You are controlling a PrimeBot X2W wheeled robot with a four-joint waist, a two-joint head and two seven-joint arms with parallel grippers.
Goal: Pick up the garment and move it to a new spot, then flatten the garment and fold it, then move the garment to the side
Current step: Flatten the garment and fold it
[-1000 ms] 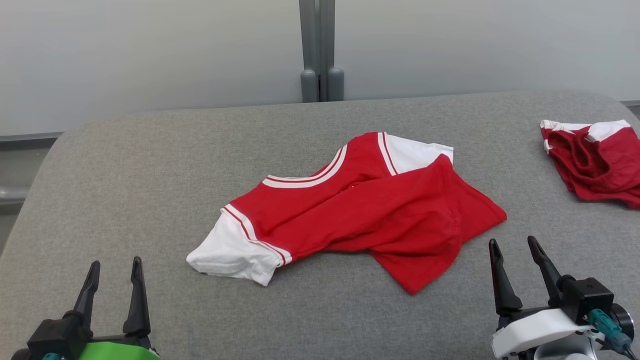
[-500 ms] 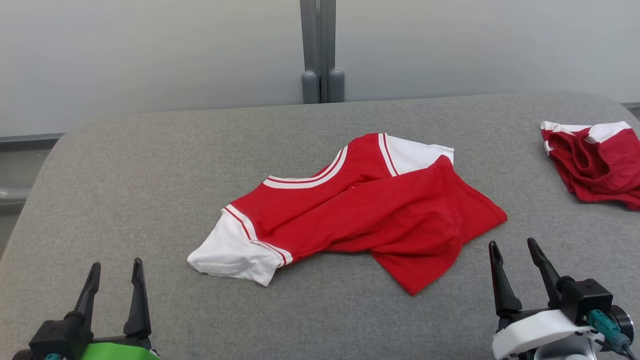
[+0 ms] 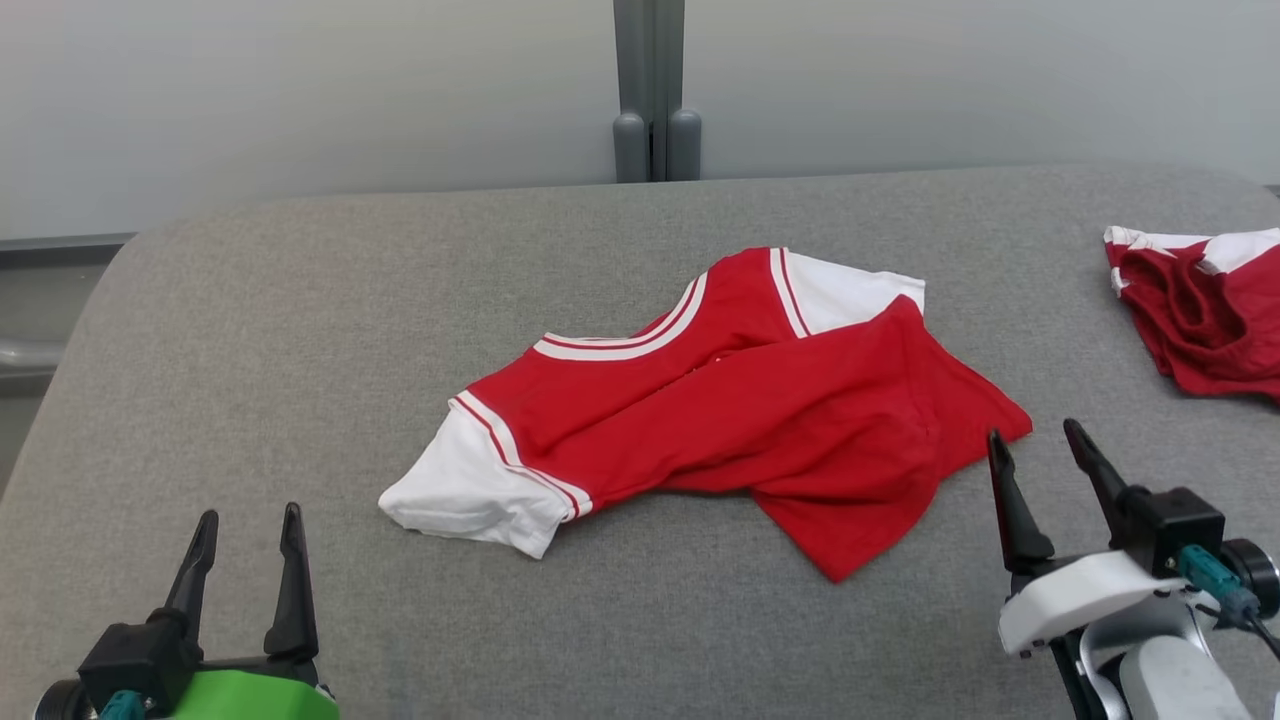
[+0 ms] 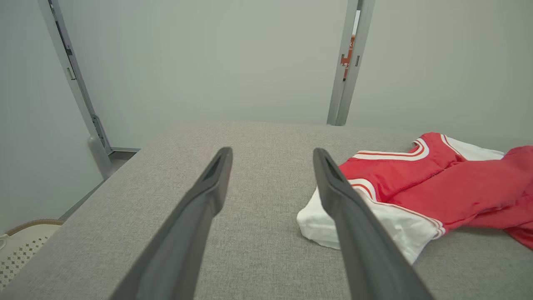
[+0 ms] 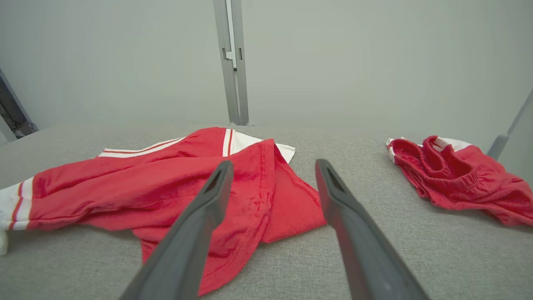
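Advanced since the earlier frame, the right gripper (image 3: 1032, 432) stood with fingers spread wide and empty, tips just beside the hem corner of the red-and-white T-shirt (image 3: 740, 420), which lay crumpled at the centre of the grey table (image 3: 300, 300). The left gripper (image 3: 250, 512) hovered short of the white sleeve, equally wide.

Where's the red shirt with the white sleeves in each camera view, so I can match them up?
Head view: the shirt lies crumpled at the middle of the grey table.
Left wrist view: the shirt is at the right edge, white sleeve nearest.
Right wrist view: the shirt spreads across the left and centre.
Shared landmark: the grey post behind the table.
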